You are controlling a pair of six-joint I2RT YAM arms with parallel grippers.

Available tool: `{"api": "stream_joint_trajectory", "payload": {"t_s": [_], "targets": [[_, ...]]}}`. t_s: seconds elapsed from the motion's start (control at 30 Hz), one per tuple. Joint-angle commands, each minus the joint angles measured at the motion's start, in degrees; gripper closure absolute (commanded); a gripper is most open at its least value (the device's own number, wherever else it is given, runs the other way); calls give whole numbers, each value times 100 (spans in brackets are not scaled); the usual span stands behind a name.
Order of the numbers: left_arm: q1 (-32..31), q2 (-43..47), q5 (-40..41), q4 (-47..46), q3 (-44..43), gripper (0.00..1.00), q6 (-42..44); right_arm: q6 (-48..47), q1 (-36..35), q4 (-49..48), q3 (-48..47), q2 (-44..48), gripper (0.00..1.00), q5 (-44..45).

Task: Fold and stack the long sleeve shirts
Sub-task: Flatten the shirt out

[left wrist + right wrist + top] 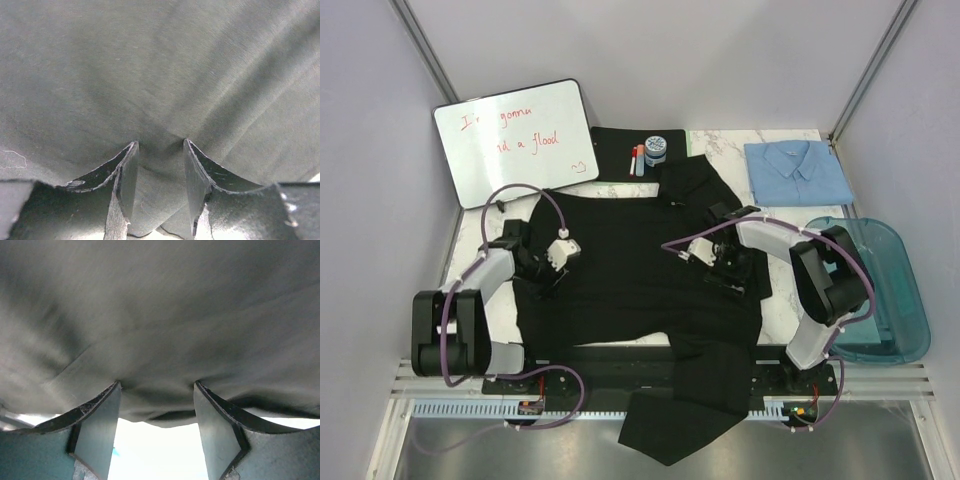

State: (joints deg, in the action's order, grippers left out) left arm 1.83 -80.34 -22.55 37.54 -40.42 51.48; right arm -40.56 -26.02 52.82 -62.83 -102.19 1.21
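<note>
Marble table [720, 142] with black shirt [630, 285], blue shirt [797, 170], whiteboard [515, 140]

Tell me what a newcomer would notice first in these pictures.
A black shirt lies spread over the middle of the table, part hanging over the near edge, with the left gripper and the right gripper down on it. A folded light blue shirt lies at the far right, a whiteboard with red writing at the far left.

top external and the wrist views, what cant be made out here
- Whiteboard writing, top external: red letters partly missing or faint, middle words unreadable.
- Jar label, top external: too small.
- Left end effector grip, left wrist: black shirt fabric bunches between the fingers, hiding whether they pinch it.
</note>
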Motion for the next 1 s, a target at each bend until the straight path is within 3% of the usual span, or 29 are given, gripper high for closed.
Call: {"api": "stream_joint_trajectory", "payload": {"t_s": [0.0, 0.1, 0.23, 0.43, 0.6, 0.73, 0.97], "targets": [[-323, 614, -47, 762, 676, 53, 142, -295, 9, 457, 657, 735, 33, -103], [-341, 957, -320, 1316, 519, 50, 300, -374, 18, 923, 580, 1262, 33, -560], [-270, 793, -873, 1511, -961, 45, 125, -190, 334, 1055, -909, 1177, 30, -991], [-191, -770, -1498, 1406, -3152, 37, -393, 671, 941, 389, -3503, -431, 29, -1493], [-191, -1326, -1534, 537, -3857, 34, -1096, 1199, 923, -35, -5437, -2177, 27, -1448], [37, -1669, -1428, 324, -4096, 35, -1228, 1173, 827, -271, -5960, -2858, 23, -1431], [107, -1749, -1437, 236, -3798, 35, -1193, 1384, 555, -799, -5601, -2956, 11, -2028]]}}
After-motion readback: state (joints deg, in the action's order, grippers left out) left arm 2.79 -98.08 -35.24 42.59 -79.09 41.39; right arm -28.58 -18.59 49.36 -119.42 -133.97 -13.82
